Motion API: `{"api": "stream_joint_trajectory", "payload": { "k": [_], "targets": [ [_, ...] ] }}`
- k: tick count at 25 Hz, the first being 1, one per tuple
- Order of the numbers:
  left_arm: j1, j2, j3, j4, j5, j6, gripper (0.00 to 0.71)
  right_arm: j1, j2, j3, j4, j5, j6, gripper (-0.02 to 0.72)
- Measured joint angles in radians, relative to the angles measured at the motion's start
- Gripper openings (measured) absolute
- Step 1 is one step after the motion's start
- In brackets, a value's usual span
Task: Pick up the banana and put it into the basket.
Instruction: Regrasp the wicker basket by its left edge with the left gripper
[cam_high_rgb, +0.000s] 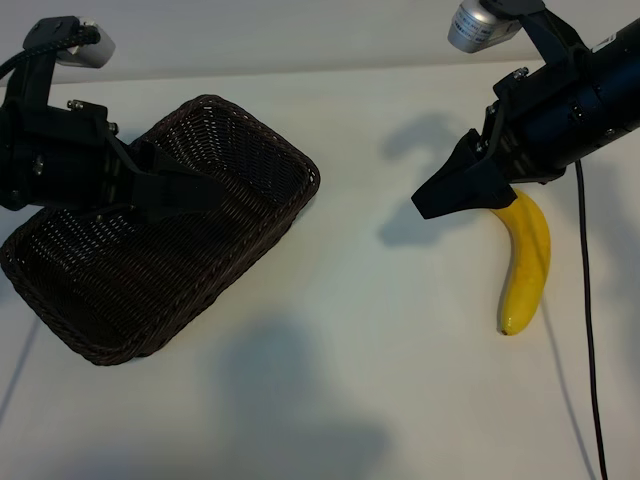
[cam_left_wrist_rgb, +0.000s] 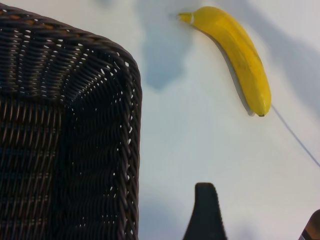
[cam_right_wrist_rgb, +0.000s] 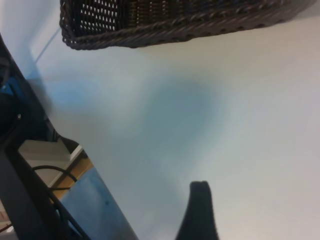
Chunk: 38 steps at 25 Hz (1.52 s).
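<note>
While the banana (cam_high_rgb: 526, 263) lay flat on the white table (cam_high_rgb: 380, 330), the right gripper (cam_high_rgb: 452, 192) hung well above the tabletop, angled downward and toward the middle of the table. Seen from the exterior camera, the gripper's black fingers (cam_high_rgb: 470, 185) covered the top of the fruit, and the rest of its yellow curve ran away from the claw toward the near edge, ending in a small dark tip. No contact between claw and banana showed; the jaws stood wide apart and held nothing. A thin black cable (cam_high_rgb: 590, 330) trailed down the table on the far side of the banana from the claw's tip.

Well apart from that claw, across the bare middle of the table, sat the basket (cam_high_rgb: 235, 140), dark-brown wicker with low sides. The left gripper (cam_high_rgb: 195, 190) hovered over it, its black fingers reaching above the basket's interior, likewise spread wide and empty. From the left wrist camera one fingertip (cam_left_wrist_rgb: 205, 212) showed beside the basket's rounded corner (cam_left_wrist_rgb: 131, 125), with the banana (cam_left_wrist_rgb: 240, 52) lying well beyond it on the table, stem end pointing away from the cable. The right wrist camera showed only one fingertip (cam_right_wrist_rgb: 199, 210) over bare table, the basket's rim (cam_right_wrist_rgb: 170, 30) far off.
</note>
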Motion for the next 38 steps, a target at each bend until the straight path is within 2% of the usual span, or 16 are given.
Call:
{"api": "stream_joint_trajectory", "payload": {
  "k": [8,13,18,21,26,31,38],
  "targets": [
    [0.000,0.000,0.000,0.000,-0.008,-0.001,0.575,0.000,0.000,0.000,0.000,0.000,0.000,0.594],
    [0.000,0.000,0.000,-0.001,-0.077,-0.004,0.575,0.000,0.000,0.000,0.000,0.000,0.000,0.594],
    [0.000,0.000,0.000,0.038,-0.104,-0.138,0.575,0.000,0.000,0.000,0.000,0.000,0.000,0.594],
    [0.000,0.000,0.000,0.129,-0.100,-0.290,0.575,0.000,0.000,0.000,0.000,0.000,0.000,0.594],
    [0.000,-0.030,0.020,0.421,-0.103,-0.578,0.575,0.000,0.000,0.000,0.000,0.000,0.000,0.594],
    [0.000,-0.132,0.081,0.686,-0.117,-0.884,0.575,0.000,0.000,0.000,0.000,0.000,0.000,0.594],
    [0.000,-0.231,0.260,0.830,-0.139,-1.149,0.575,0.000,0.000,0.000,0.000,-0.001,0.000,0.594]
  ]
}}
